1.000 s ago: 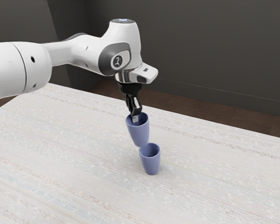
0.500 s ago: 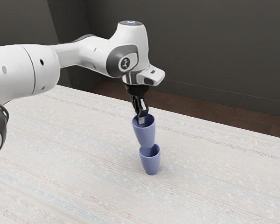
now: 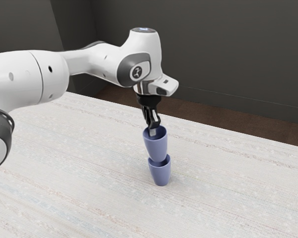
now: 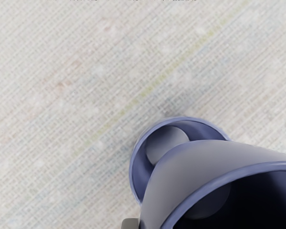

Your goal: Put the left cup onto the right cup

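Observation:
Two blue-violet cups. The lower cup [image 3: 160,173] stands upright on the pale woven table [image 3: 64,163]. The upper cup [image 3: 156,144] hangs upright from my gripper [image 3: 153,129], which is shut on its rim, one finger inside and one outside. Its base sits inside the mouth of the lower cup. In the wrist view the held cup [image 4: 214,186] is large and close under my hand, and the lower cup's rim [image 4: 148,148] shows just beyond it, partly covered.
The table's far edge [image 3: 228,130] runs behind the cups, with dark floor and dark walls past it. My white arm [image 3: 64,64] reaches in from the exterior view's left.
My gripper has carried the held cup toward the exterior view's right and down. The cup went from above and left of the lower cup to having its base in that cup's mouth.

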